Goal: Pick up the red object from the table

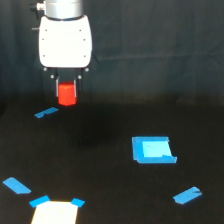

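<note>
The red object [66, 94] sits clamped between the tool's [66, 91] dark fingers, lifted clear of the bench [100, 170] at far left. It is a stubby, bright red-orange block. Blue tape pieces [46, 113] lie scattered below; a blue-framed patch [153, 150] lies right, a pale sheet [55, 213] near.
</note>
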You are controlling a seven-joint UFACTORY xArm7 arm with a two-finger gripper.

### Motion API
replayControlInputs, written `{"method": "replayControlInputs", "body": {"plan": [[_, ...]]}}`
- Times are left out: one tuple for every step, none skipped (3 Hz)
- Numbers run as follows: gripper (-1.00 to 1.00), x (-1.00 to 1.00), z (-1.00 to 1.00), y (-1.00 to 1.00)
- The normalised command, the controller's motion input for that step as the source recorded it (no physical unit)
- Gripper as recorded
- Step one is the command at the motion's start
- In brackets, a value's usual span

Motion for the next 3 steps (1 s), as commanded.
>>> {"method": "replayControlInputs", "body": {"plan": [[-0.7, -0.11, -0.05, -0.07], [-0.93, -0.51, 0.22, 0.21], [-0.88, 0.63, 0.38, 0.89]]}}
